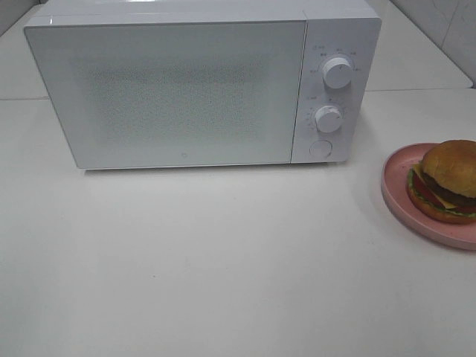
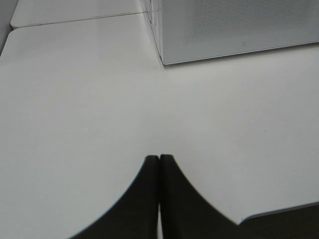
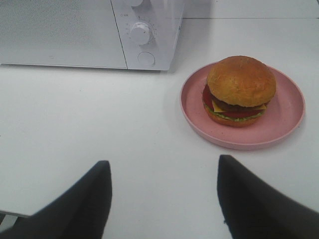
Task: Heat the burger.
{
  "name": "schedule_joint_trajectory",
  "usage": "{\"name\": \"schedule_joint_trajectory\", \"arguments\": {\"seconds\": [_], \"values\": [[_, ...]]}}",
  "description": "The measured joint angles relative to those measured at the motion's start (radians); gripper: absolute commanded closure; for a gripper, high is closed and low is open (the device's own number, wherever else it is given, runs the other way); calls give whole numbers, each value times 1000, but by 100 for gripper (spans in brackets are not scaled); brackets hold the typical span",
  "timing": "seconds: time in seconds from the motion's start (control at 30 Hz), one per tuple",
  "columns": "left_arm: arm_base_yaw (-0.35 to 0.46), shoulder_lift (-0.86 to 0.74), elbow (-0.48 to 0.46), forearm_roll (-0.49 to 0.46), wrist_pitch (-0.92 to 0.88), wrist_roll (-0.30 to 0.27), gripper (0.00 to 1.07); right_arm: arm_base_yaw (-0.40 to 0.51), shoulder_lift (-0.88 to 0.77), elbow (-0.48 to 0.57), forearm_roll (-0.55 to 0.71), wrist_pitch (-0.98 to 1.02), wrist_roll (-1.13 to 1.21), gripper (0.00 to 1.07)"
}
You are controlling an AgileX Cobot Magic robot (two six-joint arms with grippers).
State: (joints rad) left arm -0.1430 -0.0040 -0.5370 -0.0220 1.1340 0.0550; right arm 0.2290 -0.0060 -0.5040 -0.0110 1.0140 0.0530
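The white microwave oven (image 1: 186, 89) stands at the far side of the white table (image 1: 223, 268) with its door closed; two dials (image 1: 337, 73) and a round button (image 1: 320, 149) occupy its right panel. The burger (image 1: 446, 181) sits on a pink plate (image 1: 394, 186) at the right, near the oven's right end. The left gripper (image 2: 159, 162) is empty, jaws pressed together. The right gripper (image 3: 164, 174) is empty, jaws spread wide, short of the plate.

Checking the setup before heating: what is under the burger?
The burger sits on a round pink plate, which rests on the white table. The plate's middle is covered by the burger, so anything there cannot be seen.
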Motion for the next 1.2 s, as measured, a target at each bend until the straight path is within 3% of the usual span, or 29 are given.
{"name": "schedule_joint_trajectory", "arguments": {"seconds": [0.83, 1.03, 1.2], "values": [[0, -1, 37, -2, -88, -3, 107, -8, 0, 0, 0, 0, 0, 47], [0, -1, 37, -2, -88, -3, 107, -108, 0, 0, 0, 0, 0, 47], [76, -1, 37, 1, -89, -3, 107, -236, 0, 0, 0, 0, 0, 47]]}}
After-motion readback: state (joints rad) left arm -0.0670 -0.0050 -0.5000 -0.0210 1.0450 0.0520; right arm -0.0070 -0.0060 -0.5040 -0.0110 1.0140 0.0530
